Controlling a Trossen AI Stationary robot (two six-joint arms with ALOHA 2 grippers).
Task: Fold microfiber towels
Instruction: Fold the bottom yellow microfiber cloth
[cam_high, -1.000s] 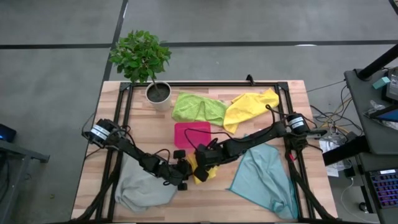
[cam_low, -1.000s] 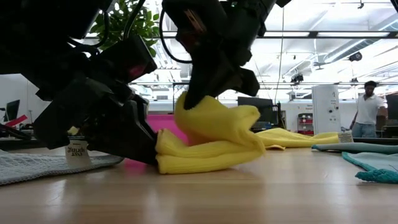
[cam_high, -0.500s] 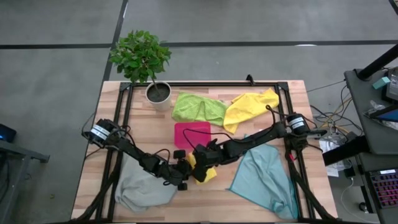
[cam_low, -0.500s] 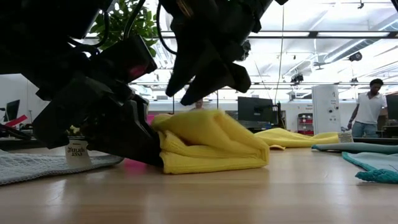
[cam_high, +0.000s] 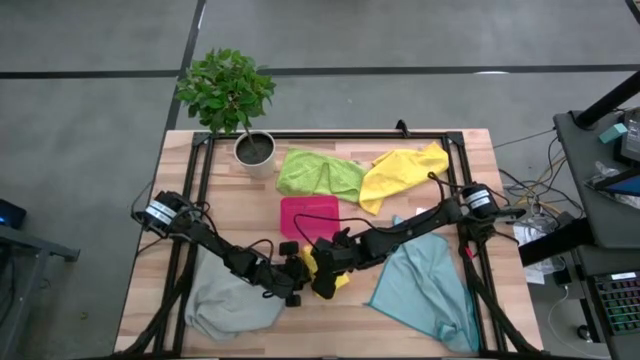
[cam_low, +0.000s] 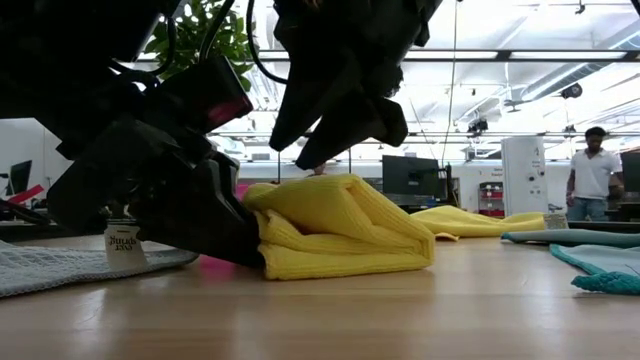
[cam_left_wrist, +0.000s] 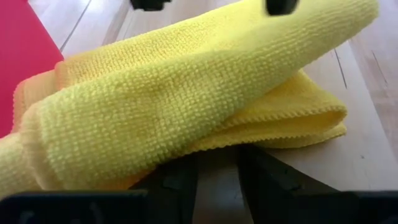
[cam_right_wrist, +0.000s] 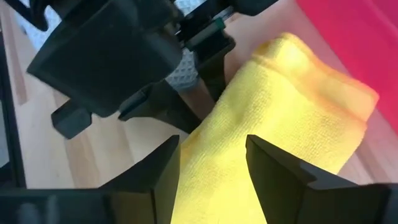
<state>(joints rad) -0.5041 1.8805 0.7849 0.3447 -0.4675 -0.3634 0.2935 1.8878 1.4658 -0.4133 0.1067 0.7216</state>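
A yellow microfiber towel (cam_low: 340, 228) lies folded in several layers on the table's near middle, just in front of the pink tray (cam_high: 308, 214). My left gripper (cam_low: 235, 235) is at the towel's left end, low on the table and shut on it. My right gripper (cam_low: 335, 150) hangs open just above the towel's top layer and touches nothing; in the right wrist view its fingers (cam_right_wrist: 155, 171) stand apart over the yellow cloth (cam_right_wrist: 273, 106). In the high view both grippers, left (cam_high: 296, 276) and right (cam_high: 325, 278), cover most of the towel (cam_high: 309, 259). My left gripper holds the folded towel by its left end (cam_low: 258, 240), coming in low and slanting down from the table's left. The towel's top layer (cam_left_wrist: 186, 106) lies over the fingertips and hides the place of contact. The towel rests flat on the table.
A lime green towel (cam_high: 320, 172) and a second yellow towel (cam_high: 400, 170) lie crumpled at the back. A teal towel (cam_high: 425, 285) lies near right, a grey one (cam_high: 230, 305) near left. A potted plant (cam_high: 252, 146) stands far left. A person (cam_low: 590, 175) stands in the room behind.
My right gripper has opened and let go of the yellow towel's raised part. That part has dropped onto the lower layers, so the towel now lies flat and folded over, with its left end where it was.
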